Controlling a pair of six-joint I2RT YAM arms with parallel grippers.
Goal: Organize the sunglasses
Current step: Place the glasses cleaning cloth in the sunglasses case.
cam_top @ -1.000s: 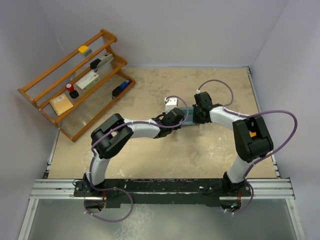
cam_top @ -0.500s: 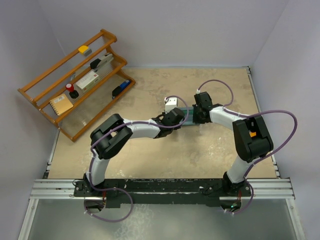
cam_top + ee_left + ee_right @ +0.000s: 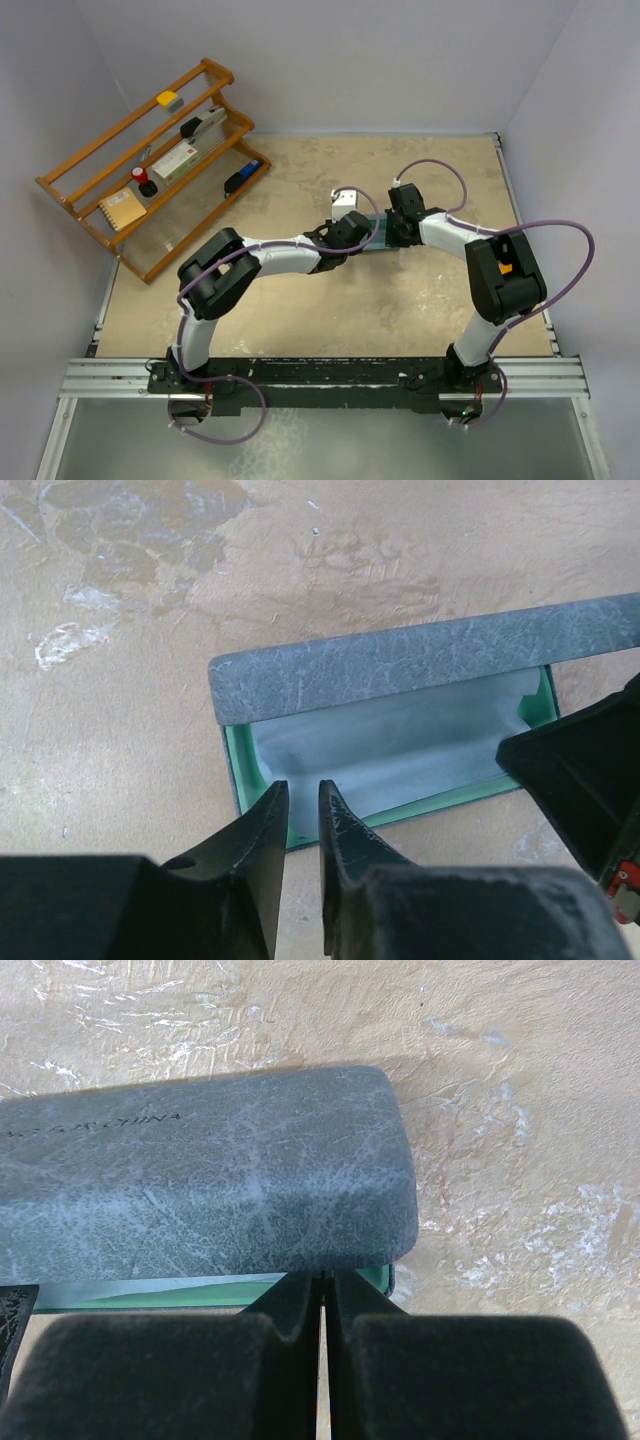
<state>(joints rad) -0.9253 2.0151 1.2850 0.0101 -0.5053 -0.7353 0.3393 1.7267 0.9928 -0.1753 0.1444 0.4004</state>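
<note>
Right wrist: sunglasses case (image 3: 200,1180) lies on the sandy worktop (image 3: 500,1110), grey textured shell uppermost. Small dark lettering (image 3: 95,1123) near its left end, too faint to read. Right gripper (image 3: 322,1295) closed tight at the green rim; cannot tell if it pinches the rim

Left wrist: case open, lid (image 3: 420,660) raised at the far side, pale cloth (image 3: 400,745) inside. Left gripper (image 3: 300,810) parted by a narrow slit over the near rim, nothing seen between

Top view: case mid-worktop between both wrists. Arms reach forward, elbows out, forearms bent inward. Left wrist has edged slightly farther out than half a second ago; right arm unchanged. Labels on the wooden rack (image 3: 90,215) unreadable
</note>
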